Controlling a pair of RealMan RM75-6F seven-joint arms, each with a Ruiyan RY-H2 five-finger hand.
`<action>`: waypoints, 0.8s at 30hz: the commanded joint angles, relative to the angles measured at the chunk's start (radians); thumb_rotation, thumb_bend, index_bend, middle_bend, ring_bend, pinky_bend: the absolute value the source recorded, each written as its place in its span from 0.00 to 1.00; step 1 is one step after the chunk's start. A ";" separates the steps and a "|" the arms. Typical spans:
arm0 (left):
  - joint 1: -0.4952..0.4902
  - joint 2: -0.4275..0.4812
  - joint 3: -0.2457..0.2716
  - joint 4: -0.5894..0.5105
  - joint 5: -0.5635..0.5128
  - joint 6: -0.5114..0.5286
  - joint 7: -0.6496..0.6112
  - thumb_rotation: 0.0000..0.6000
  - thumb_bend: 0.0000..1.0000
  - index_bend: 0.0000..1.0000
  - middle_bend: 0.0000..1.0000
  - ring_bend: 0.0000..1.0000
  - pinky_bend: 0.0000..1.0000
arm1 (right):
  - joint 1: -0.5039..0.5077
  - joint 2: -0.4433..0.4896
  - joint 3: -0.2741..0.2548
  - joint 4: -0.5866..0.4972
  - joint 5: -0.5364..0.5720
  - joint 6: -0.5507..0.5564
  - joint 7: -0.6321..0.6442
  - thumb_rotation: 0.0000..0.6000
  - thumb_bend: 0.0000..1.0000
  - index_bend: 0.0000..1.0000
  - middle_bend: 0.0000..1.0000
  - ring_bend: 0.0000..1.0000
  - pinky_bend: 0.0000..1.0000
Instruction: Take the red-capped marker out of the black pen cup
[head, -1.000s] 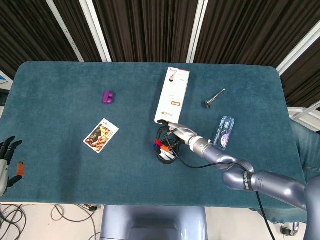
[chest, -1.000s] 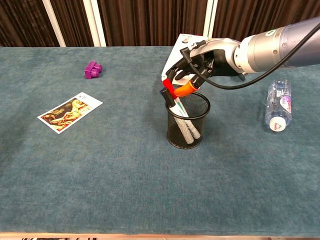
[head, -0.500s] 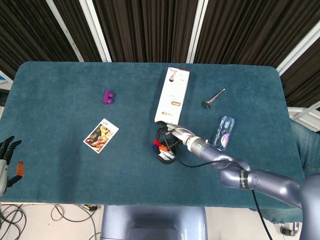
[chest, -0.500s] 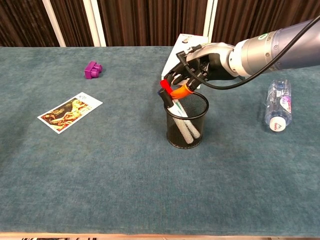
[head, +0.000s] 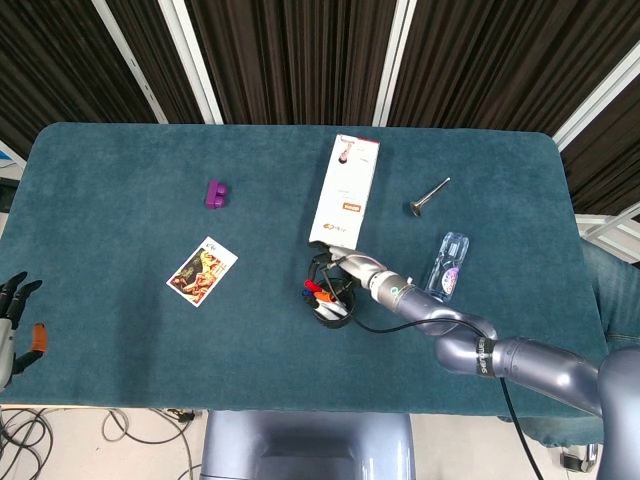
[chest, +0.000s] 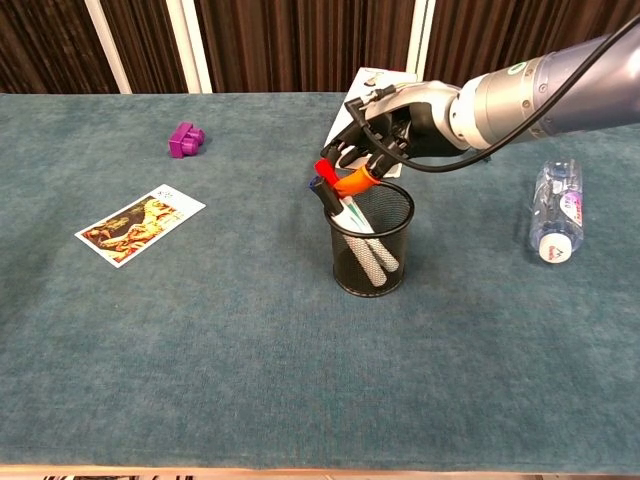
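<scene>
Right hand (chest: 385, 140) had pinched the red-capped marker (chest: 330, 180) and dragged it left over the cup (chest: 370, 255) rim, so removal looked underway.

I face a table (head: 120, 200) covered in teal cloth, its corners rounded. Behind it hang dark pleated curtains (head: 290, 55) crossed by slanted white bars (head: 195, 60). Below the near edge, cables (head: 130, 425) lie on a pale floor.

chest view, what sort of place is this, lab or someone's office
Probably a lab or test setup, not an office: a table covered in teal cloth, dark curtains as a backdrop, and unrelated items laid out apart, such as a purple block and a water bottle.
</scene>
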 joint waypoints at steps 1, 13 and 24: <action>0.000 0.001 -0.001 0.000 -0.001 0.000 -0.001 1.00 0.54 0.14 0.05 0.09 0.09 | 0.002 -0.001 0.003 0.000 0.003 -0.002 -0.003 1.00 0.42 0.49 0.00 0.00 0.18; 0.001 0.002 -0.004 0.000 -0.004 0.002 -0.005 1.00 0.54 0.15 0.05 0.09 0.09 | 0.008 0.005 0.013 -0.003 0.018 -0.015 -0.019 1.00 0.43 0.55 0.00 0.00 0.18; 0.001 0.002 -0.005 -0.002 -0.010 0.000 -0.003 1.00 0.54 0.15 0.05 0.09 0.09 | -0.009 0.019 0.015 -0.010 0.025 -0.020 -0.021 1.00 0.45 0.57 0.00 0.00 0.18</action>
